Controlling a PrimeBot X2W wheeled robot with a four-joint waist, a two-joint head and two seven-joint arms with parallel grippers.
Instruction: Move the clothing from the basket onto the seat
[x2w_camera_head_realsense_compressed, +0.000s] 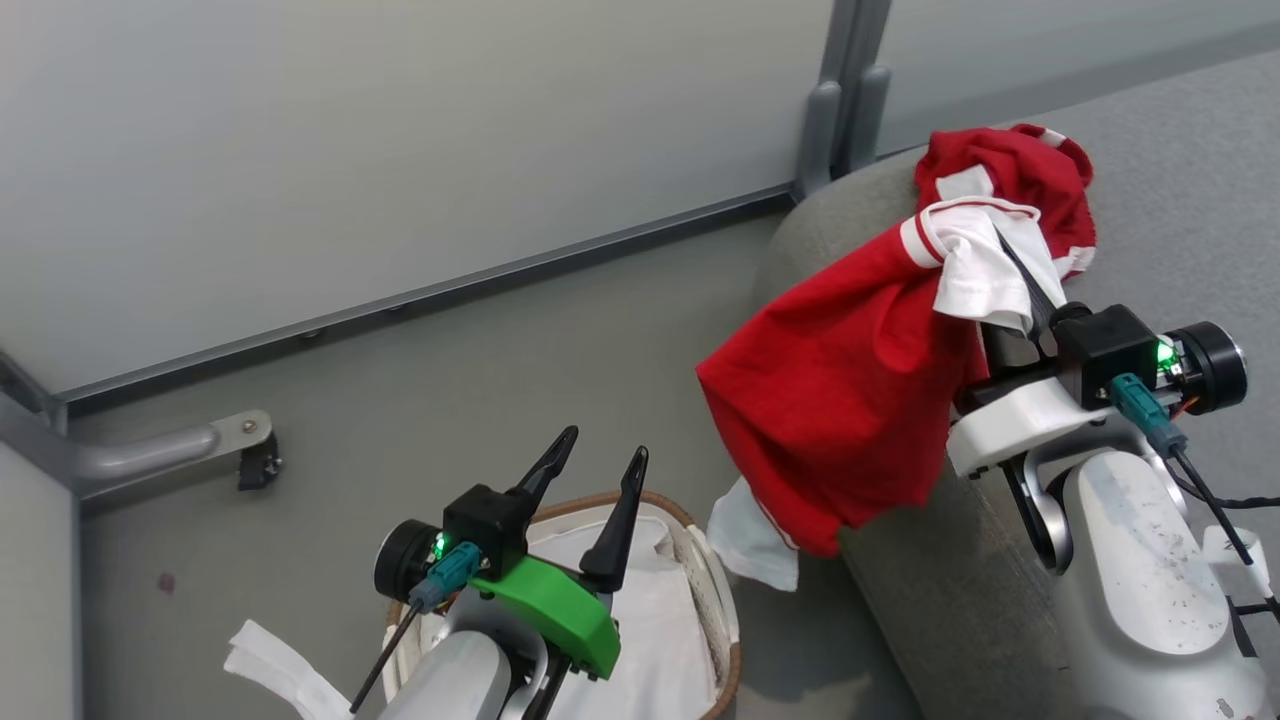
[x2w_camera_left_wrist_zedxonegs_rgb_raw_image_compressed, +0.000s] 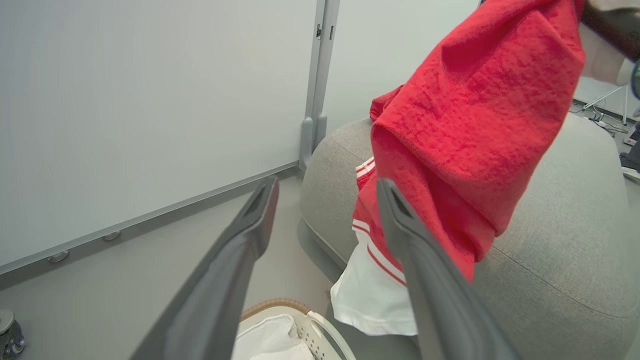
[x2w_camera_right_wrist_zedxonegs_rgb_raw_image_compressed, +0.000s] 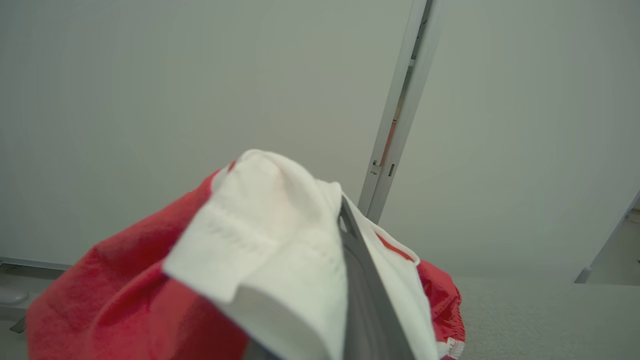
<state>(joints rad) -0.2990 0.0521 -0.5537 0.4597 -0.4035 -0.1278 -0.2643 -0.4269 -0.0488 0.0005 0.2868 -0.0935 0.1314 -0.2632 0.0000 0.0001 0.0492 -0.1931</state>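
While your left fingers (x2w_camera_head_realsense_compressed: 617, 515) hang spread wide over the basket (x2w_camera_head_realsense_compressed: 728, 600) with nothing between them, your right fingers (x2w_camera_head_realsense_compressed: 1028, 280) are pressed together on the clothing (x2w_camera_head_realsense_compressed: 840, 390), pinching its white panel. The red garment drapes down over the rounded left edge of the seat (x2w_camera_head_realsense_compressed: 1180, 180), its white hem dangling near the basket's rim.

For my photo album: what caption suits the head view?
Right gripper holds a red-and-white garment over the grey couch edge, left gripper open above the basket.
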